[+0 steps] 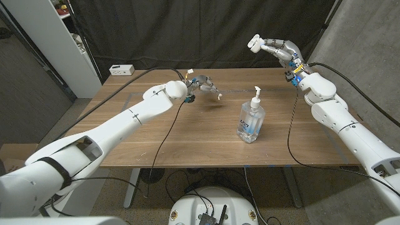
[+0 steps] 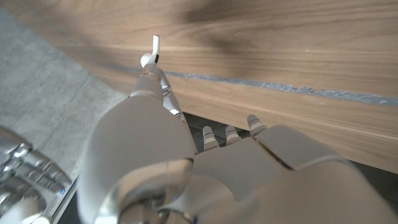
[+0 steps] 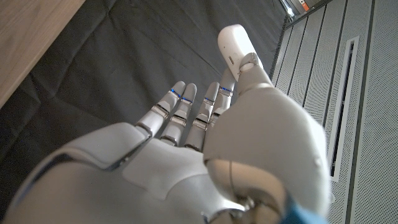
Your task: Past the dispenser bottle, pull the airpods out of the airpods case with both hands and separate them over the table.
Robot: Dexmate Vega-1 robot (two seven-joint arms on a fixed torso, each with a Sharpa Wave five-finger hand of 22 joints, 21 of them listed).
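My right hand (image 1: 279, 49) is raised above the table's far right corner and grips the white airpods case (image 1: 255, 42) at its fingertips. In the right wrist view the case (image 3: 235, 45) sticks up past the thumb of that hand (image 3: 186, 155), against the dark curtain. My left hand (image 1: 201, 84) hovers over the far middle of the table and pinches a white airpod (image 2: 154, 49) at its fingertips (image 2: 149, 68). The clear dispenser bottle (image 1: 251, 119) with a white pump stands upright between the hands, nearer the front.
A white box (image 1: 122, 69) sits at the table's (image 1: 187, 137) far left edge. Black cables (image 1: 164, 140) trail across the wood from both arms. A white shelf (image 1: 69, 44) stands at the left, and a black curtain (image 1: 187, 31) hangs behind.
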